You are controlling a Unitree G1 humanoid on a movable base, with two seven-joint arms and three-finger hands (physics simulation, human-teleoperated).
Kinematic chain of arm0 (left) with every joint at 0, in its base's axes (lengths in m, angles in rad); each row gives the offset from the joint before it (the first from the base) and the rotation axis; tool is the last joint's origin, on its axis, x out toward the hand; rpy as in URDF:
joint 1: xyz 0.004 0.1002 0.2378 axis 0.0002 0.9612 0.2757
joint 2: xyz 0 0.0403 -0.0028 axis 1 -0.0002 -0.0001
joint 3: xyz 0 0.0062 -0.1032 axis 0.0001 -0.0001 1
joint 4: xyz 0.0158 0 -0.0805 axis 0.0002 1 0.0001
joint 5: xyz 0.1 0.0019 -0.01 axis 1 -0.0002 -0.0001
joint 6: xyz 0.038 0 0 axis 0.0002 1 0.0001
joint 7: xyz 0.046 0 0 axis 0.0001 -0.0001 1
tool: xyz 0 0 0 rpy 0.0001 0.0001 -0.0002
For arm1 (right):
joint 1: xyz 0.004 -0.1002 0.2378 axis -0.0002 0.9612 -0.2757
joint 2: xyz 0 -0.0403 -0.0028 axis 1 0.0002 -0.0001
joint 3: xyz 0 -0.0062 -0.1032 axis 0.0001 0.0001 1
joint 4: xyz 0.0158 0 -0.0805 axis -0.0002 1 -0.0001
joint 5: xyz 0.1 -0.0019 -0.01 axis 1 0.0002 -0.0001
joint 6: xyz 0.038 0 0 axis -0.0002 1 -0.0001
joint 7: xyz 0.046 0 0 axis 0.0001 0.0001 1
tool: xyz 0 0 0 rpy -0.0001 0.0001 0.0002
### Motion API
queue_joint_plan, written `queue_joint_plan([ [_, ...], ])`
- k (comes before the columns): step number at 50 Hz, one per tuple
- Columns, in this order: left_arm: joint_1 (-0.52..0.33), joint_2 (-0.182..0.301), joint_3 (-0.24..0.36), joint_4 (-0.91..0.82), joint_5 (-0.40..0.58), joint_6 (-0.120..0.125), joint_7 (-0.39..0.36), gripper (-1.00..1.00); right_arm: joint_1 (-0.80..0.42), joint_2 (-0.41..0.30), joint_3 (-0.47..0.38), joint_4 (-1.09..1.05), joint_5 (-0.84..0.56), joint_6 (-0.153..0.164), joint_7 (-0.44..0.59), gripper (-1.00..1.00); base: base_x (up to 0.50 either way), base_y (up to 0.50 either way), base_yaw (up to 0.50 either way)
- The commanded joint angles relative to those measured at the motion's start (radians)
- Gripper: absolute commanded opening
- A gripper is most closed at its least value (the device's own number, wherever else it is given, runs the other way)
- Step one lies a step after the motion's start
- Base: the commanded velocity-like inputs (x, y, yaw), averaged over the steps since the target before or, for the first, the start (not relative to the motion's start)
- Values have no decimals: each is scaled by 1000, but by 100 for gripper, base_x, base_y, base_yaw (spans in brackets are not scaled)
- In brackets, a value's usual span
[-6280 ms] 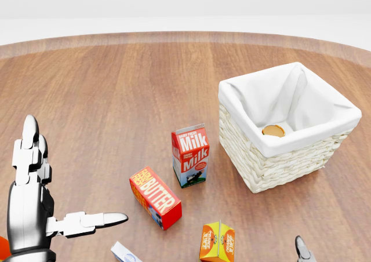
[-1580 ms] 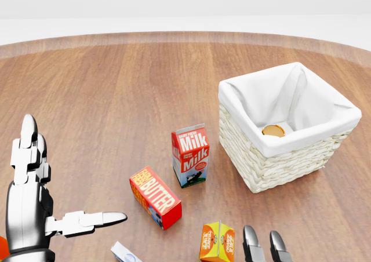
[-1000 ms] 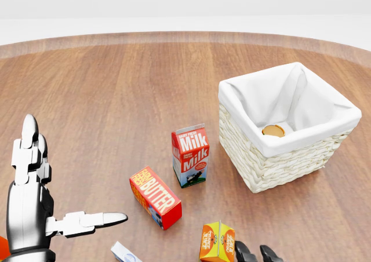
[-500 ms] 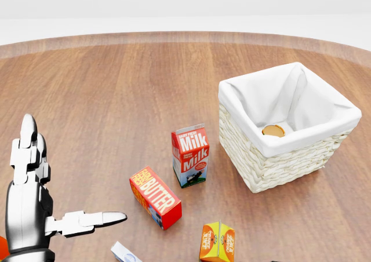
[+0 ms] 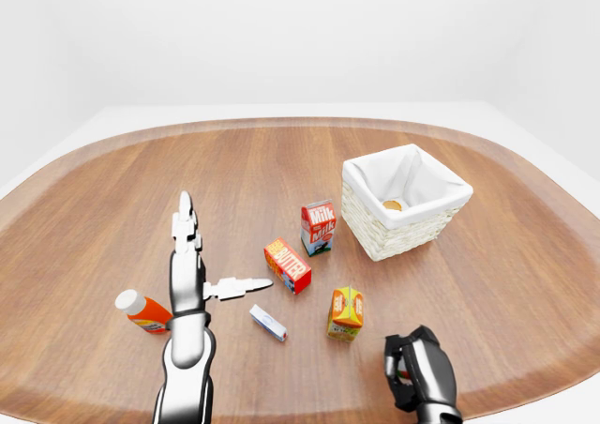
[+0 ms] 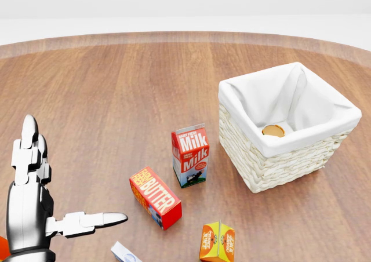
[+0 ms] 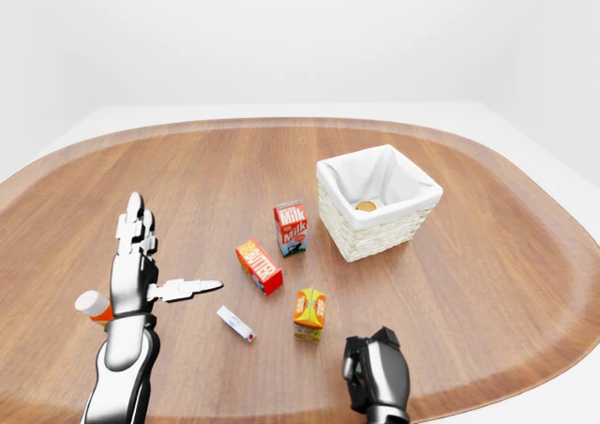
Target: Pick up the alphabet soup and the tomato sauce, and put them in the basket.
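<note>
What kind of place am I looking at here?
Probably a simulated test tabletop, not a real kitchen: a rounded wooden table in blank white surroundings, groceries like a milk carton, and a lined basket.

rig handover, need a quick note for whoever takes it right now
Left hand: open, empty, raised over the table.
Right hand: fingers curled round a small can low in the eye views; its label is hidden, so which can it is cannot be told.
Basket: one can already lies inside.
Done: one can in, apparently.
Left: carry the held can to the basket and drop it in.
</note>
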Motion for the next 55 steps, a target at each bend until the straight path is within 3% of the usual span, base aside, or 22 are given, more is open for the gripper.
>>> queue_joint_plan([
  [1, 0, 0, 2, -3, -1, 0, 2, 100, 29, 21, -48, -64, 112, 0, 75, -100, 0, 0, 0],
  [17, -5, 0, 5, -5, -3, 0, 1, 100, 63, 62, -125, -174, 297, 0, 295, -100, 0, 0, 0],
  [55, 0, 0, 2, -4, 0, 0, 3, 100, 51, 139, -275, -262, 544, 0, 592, -100, 0, 0, 0],
])
